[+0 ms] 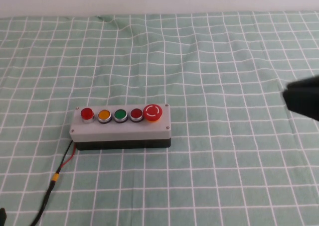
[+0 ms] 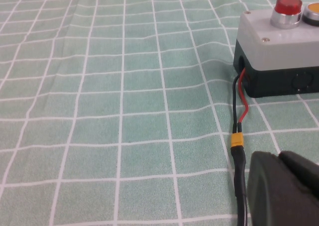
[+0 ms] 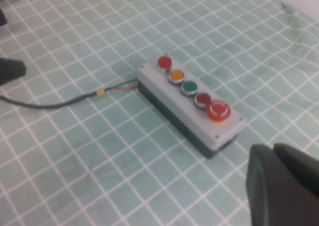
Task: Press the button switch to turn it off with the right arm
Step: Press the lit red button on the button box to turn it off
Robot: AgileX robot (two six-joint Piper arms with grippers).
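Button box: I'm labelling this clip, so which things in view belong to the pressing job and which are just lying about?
Job: button box; right pincer, off to the box's right, clear of it.
Lying about: left pincer, parked beside the cable; green checked cloth.

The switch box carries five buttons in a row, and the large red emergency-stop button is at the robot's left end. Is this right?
No: the high view shows the emergency-stop button at the robot's right end of the switch box; the rest is correct. The right gripper hangs off to the box's right; the left gripper sits by the cable.
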